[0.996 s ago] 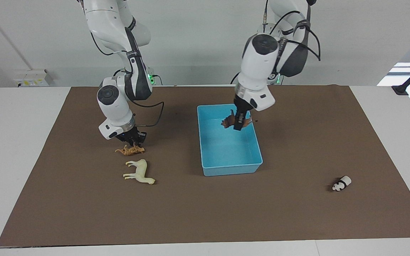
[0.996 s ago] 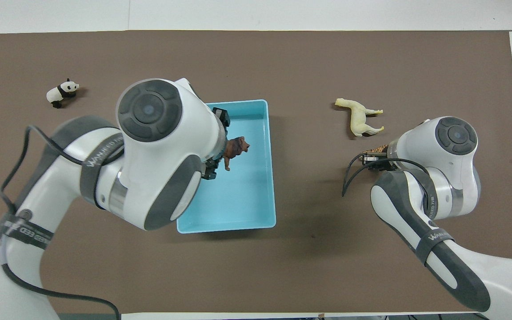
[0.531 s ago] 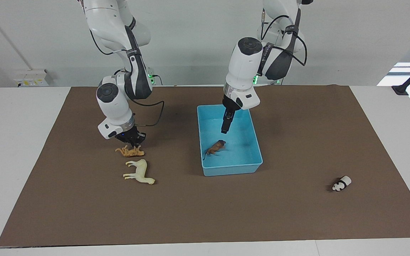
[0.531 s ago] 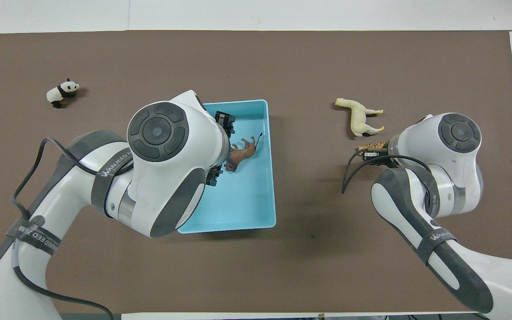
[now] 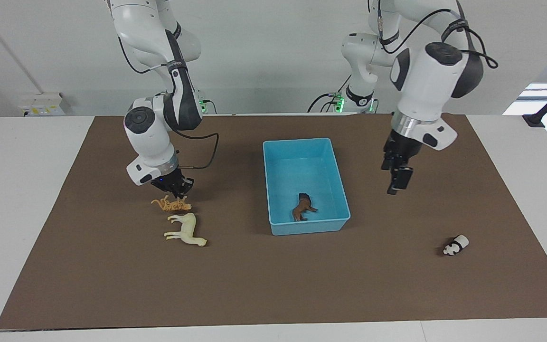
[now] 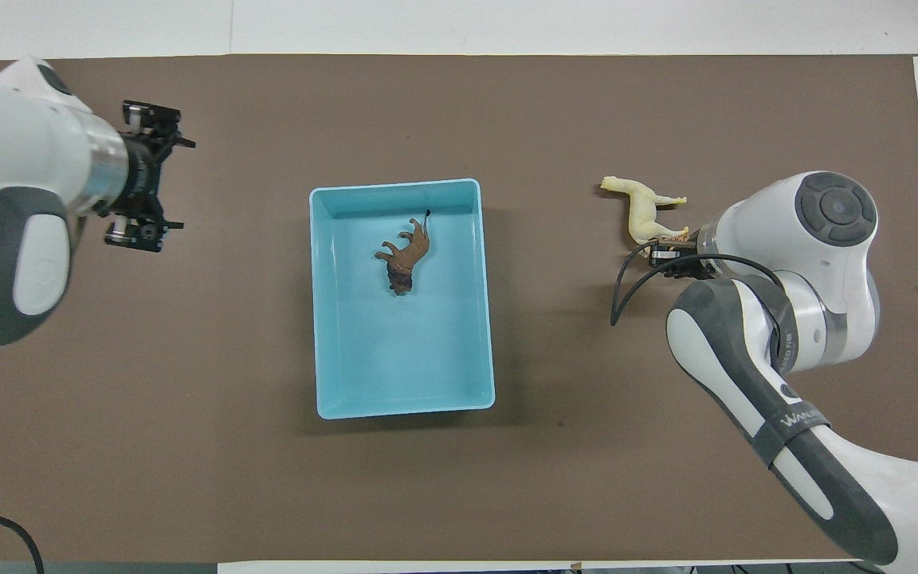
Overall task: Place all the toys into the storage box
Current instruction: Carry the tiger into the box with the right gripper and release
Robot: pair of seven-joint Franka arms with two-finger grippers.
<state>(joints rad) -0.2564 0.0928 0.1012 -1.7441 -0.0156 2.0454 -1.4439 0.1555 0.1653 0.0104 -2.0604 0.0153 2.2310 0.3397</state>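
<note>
White counter [image 5: 26, 199] covered by a brown mat [image 5: 273, 285]. Plain light grey wall [image 5: 264, 47] at rear. Wall socket box [image 5: 41, 103] low on wall. Bright window [image 5: 539, 97] at one end.

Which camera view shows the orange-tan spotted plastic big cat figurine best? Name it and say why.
The facing view: the orange-tan spotted plastic big cat figurine shows nearly whole held off the mat in the right gripper. In the overhead view the right arm's wrist hides it.

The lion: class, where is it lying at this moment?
The lion lies inside the storage box, at the end farther from the robots. In the overhead view it sits in the box's upper half, with no gripper over it.
</note>
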